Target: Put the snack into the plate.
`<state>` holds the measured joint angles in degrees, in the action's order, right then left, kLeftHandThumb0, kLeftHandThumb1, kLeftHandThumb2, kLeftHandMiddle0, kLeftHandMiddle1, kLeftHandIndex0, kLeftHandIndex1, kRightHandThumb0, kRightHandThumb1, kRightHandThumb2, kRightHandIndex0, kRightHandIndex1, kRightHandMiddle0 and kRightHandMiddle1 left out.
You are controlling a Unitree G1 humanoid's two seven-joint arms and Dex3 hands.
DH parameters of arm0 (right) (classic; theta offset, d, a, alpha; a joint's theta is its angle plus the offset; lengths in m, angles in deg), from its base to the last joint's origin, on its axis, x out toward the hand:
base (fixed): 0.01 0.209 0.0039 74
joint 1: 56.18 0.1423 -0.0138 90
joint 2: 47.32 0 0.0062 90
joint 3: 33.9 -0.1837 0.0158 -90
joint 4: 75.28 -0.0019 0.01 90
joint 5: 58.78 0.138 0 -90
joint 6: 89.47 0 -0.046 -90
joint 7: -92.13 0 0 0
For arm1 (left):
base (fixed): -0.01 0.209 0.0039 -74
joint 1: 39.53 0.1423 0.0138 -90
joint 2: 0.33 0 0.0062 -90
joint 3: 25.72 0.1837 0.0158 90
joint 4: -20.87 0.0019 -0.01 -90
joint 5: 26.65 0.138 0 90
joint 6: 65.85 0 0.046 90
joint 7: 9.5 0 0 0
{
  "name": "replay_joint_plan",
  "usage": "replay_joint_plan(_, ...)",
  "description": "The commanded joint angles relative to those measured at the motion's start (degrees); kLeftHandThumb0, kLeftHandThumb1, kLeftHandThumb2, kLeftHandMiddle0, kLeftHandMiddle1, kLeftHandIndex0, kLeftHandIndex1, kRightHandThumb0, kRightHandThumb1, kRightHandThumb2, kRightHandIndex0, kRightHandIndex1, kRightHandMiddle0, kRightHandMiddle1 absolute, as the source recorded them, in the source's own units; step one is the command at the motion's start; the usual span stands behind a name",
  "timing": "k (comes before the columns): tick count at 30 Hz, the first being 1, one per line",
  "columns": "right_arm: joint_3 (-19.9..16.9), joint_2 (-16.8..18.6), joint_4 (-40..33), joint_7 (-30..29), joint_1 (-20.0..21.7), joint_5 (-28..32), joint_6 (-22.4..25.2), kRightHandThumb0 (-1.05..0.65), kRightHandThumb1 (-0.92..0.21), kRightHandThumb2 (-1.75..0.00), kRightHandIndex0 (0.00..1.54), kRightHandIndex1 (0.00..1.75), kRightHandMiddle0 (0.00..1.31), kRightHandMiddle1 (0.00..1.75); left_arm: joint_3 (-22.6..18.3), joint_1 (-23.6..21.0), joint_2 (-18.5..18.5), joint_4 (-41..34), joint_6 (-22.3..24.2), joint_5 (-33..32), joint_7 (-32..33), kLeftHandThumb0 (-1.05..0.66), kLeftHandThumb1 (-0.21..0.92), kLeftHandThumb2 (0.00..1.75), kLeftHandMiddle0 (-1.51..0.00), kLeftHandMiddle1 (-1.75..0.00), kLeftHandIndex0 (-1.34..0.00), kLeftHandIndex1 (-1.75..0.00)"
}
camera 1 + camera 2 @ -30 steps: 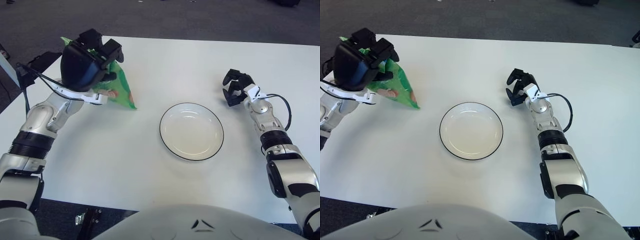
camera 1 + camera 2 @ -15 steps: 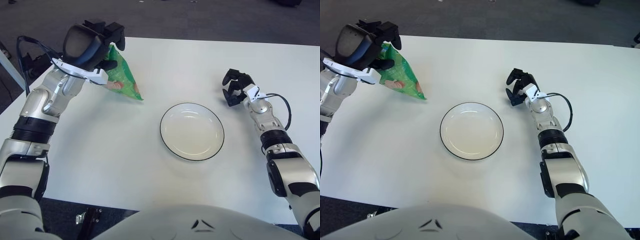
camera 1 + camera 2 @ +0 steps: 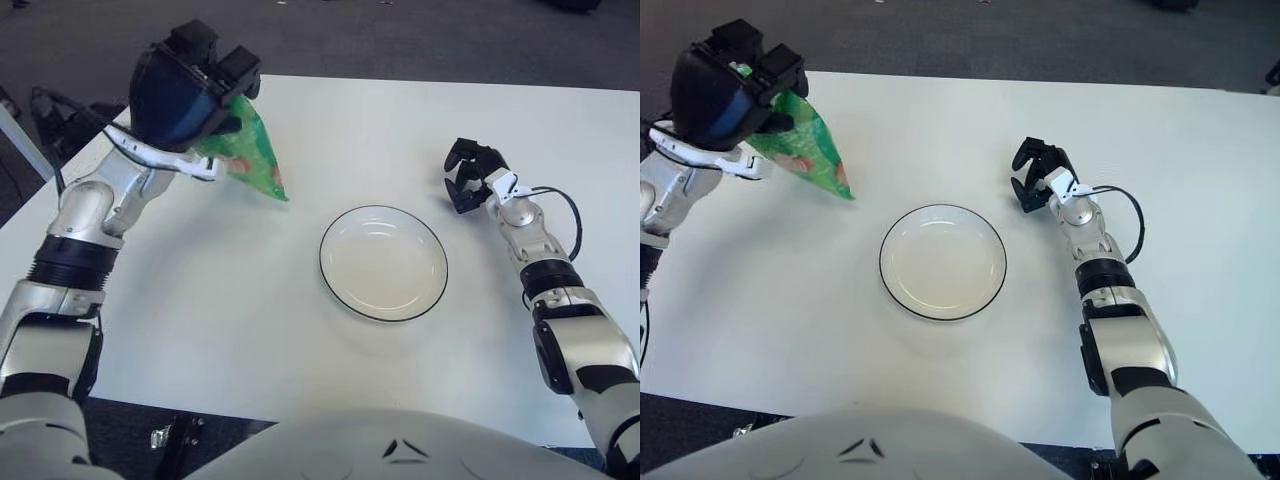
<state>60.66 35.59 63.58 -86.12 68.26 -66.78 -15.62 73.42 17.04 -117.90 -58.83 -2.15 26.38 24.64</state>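
A green snack bag [image 3: 250, 158] hangs in the air over the table's far left, its lower corner pointing toward the plate. My left hand [image 3: 205, 95] is shut on the bag's top and hides that part of it. The white plate [image 3: 433, 243] with a dark rim sits empty on the table, below and to the right of the bag. My right hand [image 3: 468, 178] shows to the right of the plate with its fingers curled and nothing in them.
The white table [image 3: 250, 320] spreads around the plate. Its far edge [image 3: 420, 82] meets dark carpet. A cable [image 3: 565, 205] loops beside my right forearm. My torso fills the bottom of the view.
My left hand has lifted the snack bag slightly higher and carried it a little to the right, toward the plate. The right hand has stayed in place.
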Motion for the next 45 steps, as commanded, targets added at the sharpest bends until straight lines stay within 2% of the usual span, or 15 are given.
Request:
replay_joint_plan(1,1.9,1.24,2.96,0.99,-4.79,-2.51,4.0,-0.01,-0.04,-1.61,0.8,1.75,0.65,1.66,0.98,-1.4,0.23,0.47,1.26,3.33,4.5,0.0,-0.05,1.7,-0.9,-1.65,-0.68,-1.75)
replay_joint_plan(2,1.95,1.23,2.9,0.87,-4.81,-2.6,4.02,-0.01,-0.04,-1.61,0.8,1.75,0.65,1.66,1.13,-0.49,0.49,0.53,1.23,6.73,10.09,0.0,-0.05,1.7,-0.9,-1.65,-0.67,-1.75)
replay_joint_plan(4,2.01,1.2,2.76,0.68,-4.86,-2.74,4.11,-0.01,-0.04,-1.6,0.8,1.75,0.65,1.65,1.56,-1.24,0.91,1.9,0.85,8.93,15.52,0.0,-0.06,1.72,-0.92,-1.67,-0.67,-1.75)
replay_joint_plan(9,2.28,1.17,2.3,0.37,-5.01,-2.93,4.47,-0.01,-0.05,-1.6,0.79,1.75,0.66,1.65,2.7,-3.67,1.21,5.02,-0.36,10.97,23.47,0.0,-0.07,1.74,-0.91,-1.7,-0.67,-1.75)
replay_joint_plan(10,2.32,1.17,2.23,0.32,-5.03,-2.97,4.54,-0.01,-0.05,-1.6,0.79,1.75,0.65,1.65,2.53,-3.82,0.94,4.69,-1.21,9.11,20.48,0.0,-0.07,1.74,-0.91,-1.71,-0.67,-1.75)
replay_joint_plan(12,2.42,1.16,2.05,0.24,-5.05,-3.15,4.73,-0.01,-0.05,-1.59,0.78,1.75,0.65,1.65,1.91,-3.21,-0.74,0.99,-1.34,-2.67,0.78,0.0,-0.06,1.73,-0.9,-1.69,-0.67,-1.75)
replay_joint_plan(15,2.62,1.16,1.65,0.08,-5.07,-3.34,5.2,-0.01,-0.06,-1.58,0.78,1.75,0.64,1.66,2.45,2.48,1.68,3.31,5.09,7.28,11.3,0.0,-0.03,1.7,-0.89,-1.69,-0.65,-1.75)
replay_joint_plan(19,2.65,1.24,1.13,-0.03,-5.16,-3.62,5.74,-0.01,-0.07,-1.58,0.77,1.75,0.62,1.66,0.75,1.39,1.85,-1.23,6.27,5.01,6.74,0.0,-0.06,1.72,-0.92,-1.66,-0.67,-1.75)
replay_joint_plan(24,2.97,1.25,0.64,-0.39,-5.29,-4.26,5.99,-0.01,-0.07,-1.57,0.77,1.75,0.62,1.66,2.91,-9.47,5.27,4.67,3.72,4.87,8.68,0.0,-0.08,1.74,-0.92,-1.68,-0.68,-1.75)
replay_joint_plan(29,3.31,1.19,0.36,-0.79,-5.45,-4.82,5.79,-0.01,-0.06,-1.59,0.79,1.75,0.64,1.65,3.3,-10.2,4.17,7.52,-2.33,5.72,16.14,0.0,-0.08,1.75,-0.91,-1.7,-0.68,-1.75)
replay_joint_plan(36,3.45,1.29,0.02,-0.69,-5.62,-5.1,5.85,-0.01,-0.03,-1.61,0.8,1.75,0.66,1.65,5.23,-12.82,2.47,12.84,-7.6,8.26,24.29,0.0,-0.08,1.75,-0.91,-1.7,-0.68,-1.75)
replay_joint_plan(38,3.42,1.3,-0.06,-0.67,-5.67,-5.11,5.93,-0.01,-0.03,-1.62,0.8,1.75,0.67,1.65,4.17,-7.24,1.12,5.54,-2.87,2.97,6.45,0.0,-0.06,1.73,-0.9,-1.69,-0.68,-1.75)
replay_joint_plan(40,3.42,1.28,-0.14,-0.69,-5.74,-5.17,5.86,-0.01,-0.03,-1.62,0.8,1.75,0.66,1.66,3.8,-1.99,2.23,1.67,3.16,8.1,8.65,0.0,-0.05,1.72,-0.9,-1.7,-0.67,-1.74)
replay_joint_plan(42,3.44,1.25,-0.21,-0.71,-5.8,-5.25,5.82,-0.01,-0.03,-1.63,0.8,1.75,0.66,1.67,1.63,-0.43,2.21,-5.6,4.66,6.89,4.81,-0.01,-0.06,1.73,-0.9,-1.72,-0.67,-1.74)
replay_joint_plan(45,3.45,1.23,-0.24,-0.77,-5.84,-5.41,5.79,-0.01,-0.02,-1.63,0.8,1.75,0.66,1.68,0.65,0.35,3.03,-8.52,5.57,0.87,-3.15,0.0,-0.06,1.74,-0.9,-1.74,-0.67,-1.74)
